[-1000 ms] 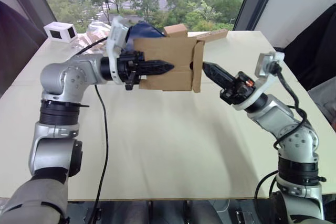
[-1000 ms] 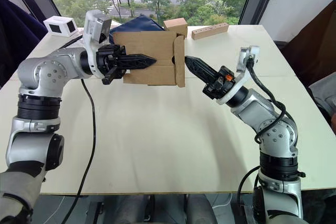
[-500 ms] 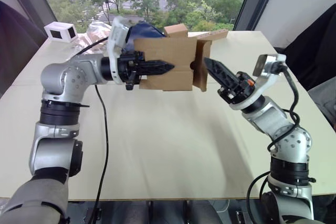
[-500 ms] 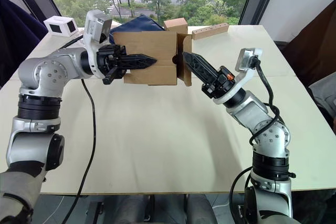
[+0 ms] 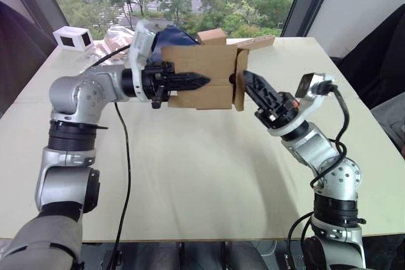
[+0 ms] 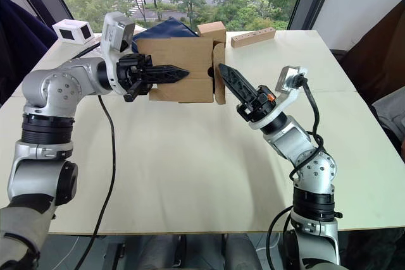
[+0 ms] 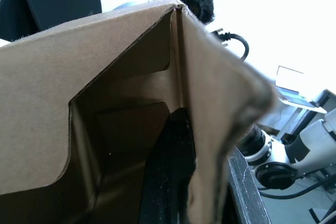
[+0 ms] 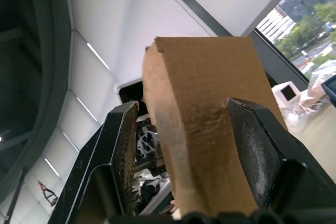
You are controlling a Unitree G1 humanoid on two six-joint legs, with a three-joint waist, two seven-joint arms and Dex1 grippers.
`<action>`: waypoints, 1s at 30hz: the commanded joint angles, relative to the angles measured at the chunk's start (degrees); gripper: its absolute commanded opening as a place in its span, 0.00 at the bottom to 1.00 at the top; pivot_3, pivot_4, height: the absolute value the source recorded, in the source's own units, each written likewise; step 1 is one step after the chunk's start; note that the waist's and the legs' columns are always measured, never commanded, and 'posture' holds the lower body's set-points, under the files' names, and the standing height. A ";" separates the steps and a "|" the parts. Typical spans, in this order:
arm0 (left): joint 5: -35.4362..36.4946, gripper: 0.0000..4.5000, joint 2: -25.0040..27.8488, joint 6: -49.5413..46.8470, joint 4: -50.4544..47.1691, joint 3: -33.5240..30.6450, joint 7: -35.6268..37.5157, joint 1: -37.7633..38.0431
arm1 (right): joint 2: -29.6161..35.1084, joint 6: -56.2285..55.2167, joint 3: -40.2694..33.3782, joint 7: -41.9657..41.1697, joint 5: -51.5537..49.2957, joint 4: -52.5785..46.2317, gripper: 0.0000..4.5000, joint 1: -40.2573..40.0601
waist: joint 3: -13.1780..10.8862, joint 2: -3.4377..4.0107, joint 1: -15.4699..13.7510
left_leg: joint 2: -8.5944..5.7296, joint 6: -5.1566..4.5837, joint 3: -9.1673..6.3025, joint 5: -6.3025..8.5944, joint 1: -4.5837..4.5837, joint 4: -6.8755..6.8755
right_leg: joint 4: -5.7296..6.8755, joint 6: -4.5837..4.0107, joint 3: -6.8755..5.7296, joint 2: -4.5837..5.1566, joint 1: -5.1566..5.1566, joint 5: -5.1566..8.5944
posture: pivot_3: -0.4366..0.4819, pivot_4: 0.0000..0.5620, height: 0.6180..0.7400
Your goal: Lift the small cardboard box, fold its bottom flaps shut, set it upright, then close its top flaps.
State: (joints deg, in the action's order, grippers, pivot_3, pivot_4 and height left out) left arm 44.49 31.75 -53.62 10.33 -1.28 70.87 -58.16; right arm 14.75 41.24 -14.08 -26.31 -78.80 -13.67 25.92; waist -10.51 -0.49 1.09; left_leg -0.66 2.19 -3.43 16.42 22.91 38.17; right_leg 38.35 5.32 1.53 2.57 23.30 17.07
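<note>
Pale tabletop (image 5: 190, 175) fills the lower half of the head views. Above it, just over the middle of the frame, I hold the small cardboard box (image 5: 199, 74) off the table, lying sideways. My left gripper (image 5: 190, 82) comes in from the left with its fingers closed together on the box wall; in my left wrist view one black finger (image 7: 170, 171) lies inside the carton against that wall. My right gripper (image 6: 223, 75) reaches up from the right to the box's right end, fingers spread apart with one of the bottom flaps (image 8: 210, 124) standing between them, the flap (image 5: 240, 83) partly folded toward the opening. Farther back, at the top of the frame, a second brown box (image 6: 211, 30) sits by a navy pouch (image 6: 166, 28), a cardboard strip (image 6: 253, 37) lies to the right, and a small white box (image 5: 72, 38) stands upper left.
</note>
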 commanded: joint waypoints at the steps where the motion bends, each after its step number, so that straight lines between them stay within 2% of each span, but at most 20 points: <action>1: 1.28 0.00 0.31 -0.22 -1.01 -1.97 -0.05 -1.71 | -0.47 -0.88 -0.24 0.06 0.14 -1.04 0.62 0.45 | 0.00 0.00 0.01 | 0.00 0.00 0.00 0.00 0.00 0.00 | 0.00 0.00 0.00 0.00 0.00 0.00 | 0.48 0.27 1.00; 3: 1.39 0.00 0.26 -0.25 -1.17 -2.06 -0.16 -1.52 | -0.86 -1.61 -0.24 0.45 0.88 -0.79 0.62 0.64 | 0.00 0.00 0.01 | 0.00 0.00 0.00 0.00 0.00 0.00 | 0.00 0.00 0.00 0.00 0.00 0.00 | 0.48 0.27 1.00; 4: 1.42 0.00 0.23 -0.27 -1.13 -2.09 -0.20 -1.52 | -1.04 -1.90 -0.27 0.63 1.13 -0.65 0.50 0.80 | 0.00 0.00 0.02 | 0.00 0.00 0.00 0.00 0.00 0.00 | 0.00 0.00 0.00 0.00 0.00 0.00 | 0.48 0.27 1.00; 5: 1.49 0.00 0.19 -0.31 -1.07 -2.19 -0.30 -1.51 | -1.32 -2.21 -0.34 0.88 1.32 -0.52 0.46 1.00 | 0.00 0.00 0.02 | 0.00 0.00 0.00 0.00 0.00 0.00 | 0.00 0.00 0.00 0.00 0.00 0.00 | 0.48 0.27 1.00; 9: 1.50 0.00 0.11 -0.13 -0.93 -2.19 -0.45 -1.52 | -1.92 -2.92 -0.18 1.27 2.39 -0.39 0.12 1.39 | 0.00 0.00 0.01 | 0.00 0.00 0.00 0.00 0.00 0.00 | 0.00 0.00 0.00 0.00 0.01 0.00 | 0.48 0.27 1.00; 17: 1.61 0.00 -0.99 0.55 -1.08 -2.55 -1.63 -0.91 | -5.03 -5.10 0.46 3.37 3.48 -1.35 0.12 1.89 | 0.00 0.01 0.03 | 0.00 0.00 0.00 0.00 0.00 0.00 | 0.01 0.00 0.00 0.00 0.01 0.00 | 0.48 0.27 1.00; 30: 1.02 0.00 -2.54 1.50 -0.26 -2.70 -2.27 -1.07 | -7.68 -2.68 5.33 3.74 1.57 -5.48 0.12 0.87 | 0.00 0.01 0.07 | 0.00 0.01 0.00 -0.01 0.00 0.00 | 0.03 0.00 0.00 0.00 0.03 0.00 | 0.48 0.27 1.00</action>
State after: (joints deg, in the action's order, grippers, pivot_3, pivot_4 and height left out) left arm 44.72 29.61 -53.08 11.12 -3.08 68.56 -58.14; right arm 7.76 37.08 -11.37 -22.28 -75.78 -16.07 26.55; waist -10.51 -0.48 1.16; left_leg -0.66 2.20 -3.43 16.41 22.91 38.16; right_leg 38.38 5.31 1.53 2.57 23.33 17.07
